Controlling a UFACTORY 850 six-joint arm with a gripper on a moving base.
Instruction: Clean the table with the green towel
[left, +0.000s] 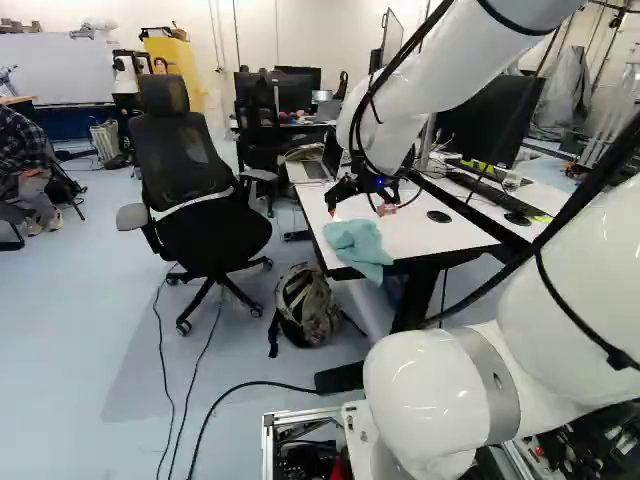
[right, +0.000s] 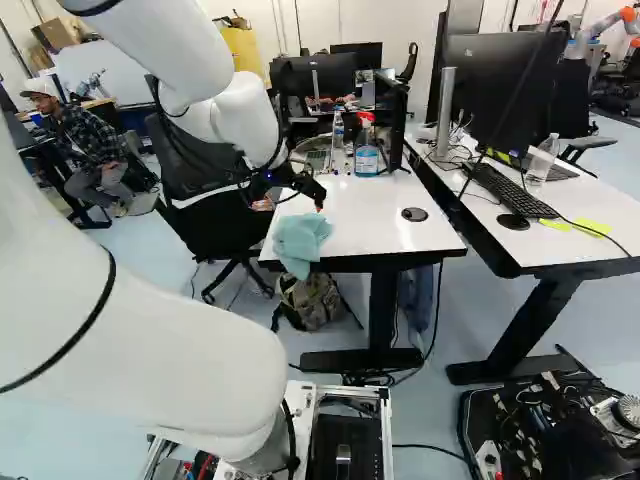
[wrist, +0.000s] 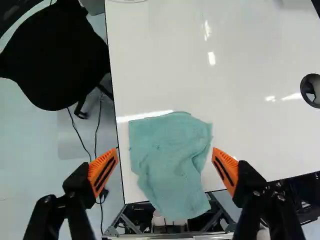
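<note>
gripper (left: 358, 209) hovering above towel (wrist: 170, 157), fingers standing wide apart | towel hanging over table's (wrist: 240, 115) near edge, left end

No readable txt, labels, brands, nos. or signs in base or wrist views.

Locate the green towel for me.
In the right base view, the green towel lies at the near left corner of the white table, draped over its near edge, above the camouflage backpack.
</note>
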